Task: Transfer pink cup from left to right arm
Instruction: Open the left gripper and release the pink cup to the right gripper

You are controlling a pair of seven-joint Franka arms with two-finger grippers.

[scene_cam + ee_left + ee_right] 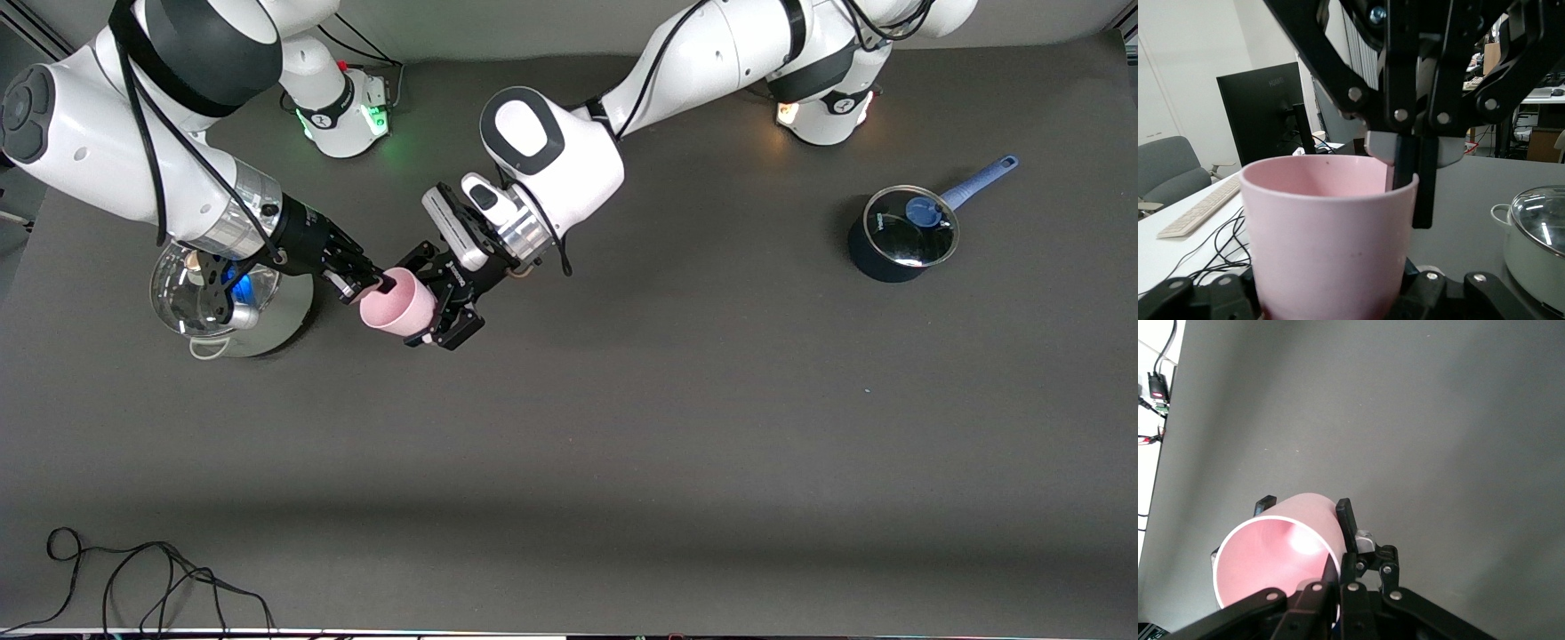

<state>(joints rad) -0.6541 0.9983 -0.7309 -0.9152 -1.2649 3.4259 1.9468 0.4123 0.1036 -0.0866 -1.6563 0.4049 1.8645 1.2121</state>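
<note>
Two grippers on one small pale-pink plastic tumbler [397,303], held in air over bare table near centre: left gripper [437,313] clamped across body w/ base end, right gripper [384,283] pinching rim wall. Prob. light, stiff, smooth, so slippery; rim pinch OK, squeeze gently. Cup base hidden; left fingertips mostly occluded.

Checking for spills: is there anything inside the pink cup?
The pale-pink plastic cup looks empty: only bare pink wall shows, plus one finger of the right end effector hooked over its rim. Its bottom is out of sight.
</note>
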